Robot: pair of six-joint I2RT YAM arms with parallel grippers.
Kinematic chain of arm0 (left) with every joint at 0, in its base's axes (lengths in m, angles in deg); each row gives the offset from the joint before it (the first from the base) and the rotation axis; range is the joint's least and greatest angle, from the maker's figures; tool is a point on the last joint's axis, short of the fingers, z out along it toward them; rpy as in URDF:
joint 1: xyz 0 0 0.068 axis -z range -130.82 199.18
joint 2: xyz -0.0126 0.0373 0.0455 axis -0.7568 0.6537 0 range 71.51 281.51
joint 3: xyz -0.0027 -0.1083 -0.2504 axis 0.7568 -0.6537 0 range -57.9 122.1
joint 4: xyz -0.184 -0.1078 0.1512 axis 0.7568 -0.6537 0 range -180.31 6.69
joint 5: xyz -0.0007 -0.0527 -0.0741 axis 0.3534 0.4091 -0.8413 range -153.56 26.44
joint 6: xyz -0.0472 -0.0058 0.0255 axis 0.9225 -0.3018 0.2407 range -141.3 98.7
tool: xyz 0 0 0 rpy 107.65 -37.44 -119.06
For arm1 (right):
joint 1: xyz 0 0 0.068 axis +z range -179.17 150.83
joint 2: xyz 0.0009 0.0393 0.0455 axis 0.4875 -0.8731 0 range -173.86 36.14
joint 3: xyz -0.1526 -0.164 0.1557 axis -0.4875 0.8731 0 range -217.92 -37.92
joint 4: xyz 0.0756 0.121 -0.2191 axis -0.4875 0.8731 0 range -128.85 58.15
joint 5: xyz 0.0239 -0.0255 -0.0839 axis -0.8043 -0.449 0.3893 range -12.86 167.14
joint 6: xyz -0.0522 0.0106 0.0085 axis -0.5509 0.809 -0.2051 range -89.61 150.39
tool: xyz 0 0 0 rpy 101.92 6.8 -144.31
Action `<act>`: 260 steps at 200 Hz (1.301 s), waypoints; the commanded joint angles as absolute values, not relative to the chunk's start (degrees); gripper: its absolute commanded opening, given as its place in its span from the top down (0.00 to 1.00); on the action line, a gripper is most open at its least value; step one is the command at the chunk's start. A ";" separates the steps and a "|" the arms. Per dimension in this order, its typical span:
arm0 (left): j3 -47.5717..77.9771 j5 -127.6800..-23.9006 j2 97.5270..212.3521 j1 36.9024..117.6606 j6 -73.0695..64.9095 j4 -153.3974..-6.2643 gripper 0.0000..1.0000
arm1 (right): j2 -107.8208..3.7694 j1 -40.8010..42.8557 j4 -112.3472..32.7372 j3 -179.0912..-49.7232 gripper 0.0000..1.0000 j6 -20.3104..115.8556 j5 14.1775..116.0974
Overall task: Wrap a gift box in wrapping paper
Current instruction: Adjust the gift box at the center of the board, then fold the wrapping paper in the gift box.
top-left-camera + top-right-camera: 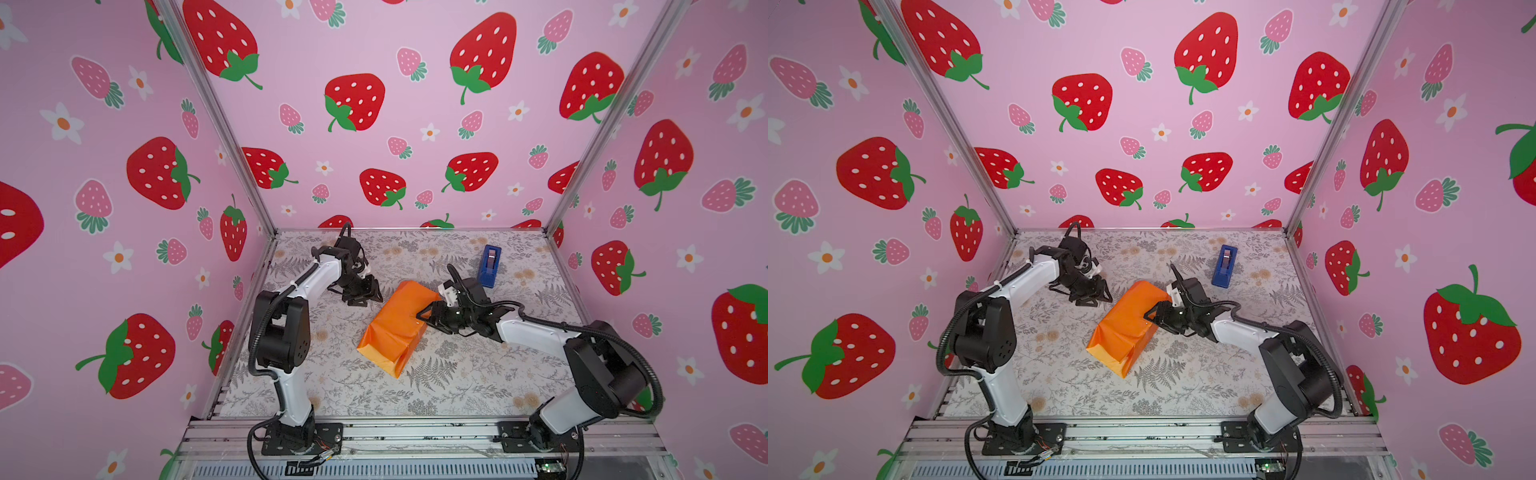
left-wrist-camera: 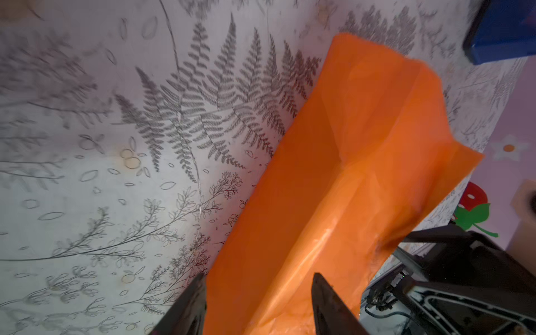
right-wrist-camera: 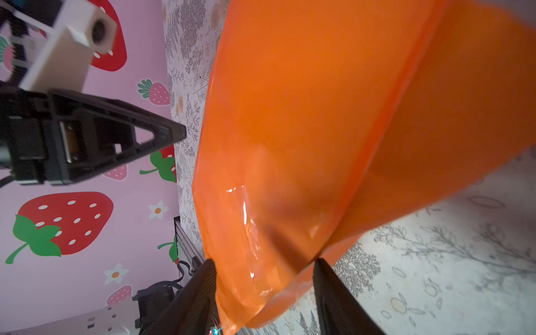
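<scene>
The orange wrapping paper (image 1: 397, 328) (image 1: 1125, 328) lies mid-table, folded into a long bundle. The gift box is hidden, presumably inside it. My left gripper (image 1: 368, 297) (image 1: 1098, 297) hovers just off the bundle's far left corner, jaws open, not touching it. In the left wrist view the paper (image 2: 348, 174) stretches away beyond the left gripper (image 2: 258, 290). My right gripper (image 1: 426, 320) (image 1: 1152, 320) is at the bundle's right side with its jaws open. In the right wrist view the paper's (image 3: 319, 116) creased end sits between the spread fingers of the right gripper (image 3: 264, 275).
A blue tape dispenser (image 1: 490, 266) (image 1: 1224, 266) (image 2: 504, 32) stands at the back right of the fern-print table (image 1: 457, 374). Strawberry-print walls enclose three sides. A metal rail with both arm bases runs along the front edge.
</scene>
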State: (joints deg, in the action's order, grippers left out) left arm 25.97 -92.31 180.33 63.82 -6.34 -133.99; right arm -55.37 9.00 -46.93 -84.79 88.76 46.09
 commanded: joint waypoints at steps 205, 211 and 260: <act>37.64 -91.09 182.79 76.38 -7.29 -141.39 1.00 | -44.26 14.78 -18.31 -93.68 0.90 71.52 54.37; 37.57 -90.69 183.62 76.43 -7.63 -141.69 1.00 | -43.83 16.44 -19.57 -92.84 0.91 73.10 55.28; 36.74 -88.81 187.59 76.38 -9.28 -142.38 1.00 | -48.86 25.82 -33.76 -89.57 0.98 80.09 60.91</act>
State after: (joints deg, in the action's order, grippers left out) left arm 36.66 -91.29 187.71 76.54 -6.95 -139.04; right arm -45.70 23.27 -25.07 -89.82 75.05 56.12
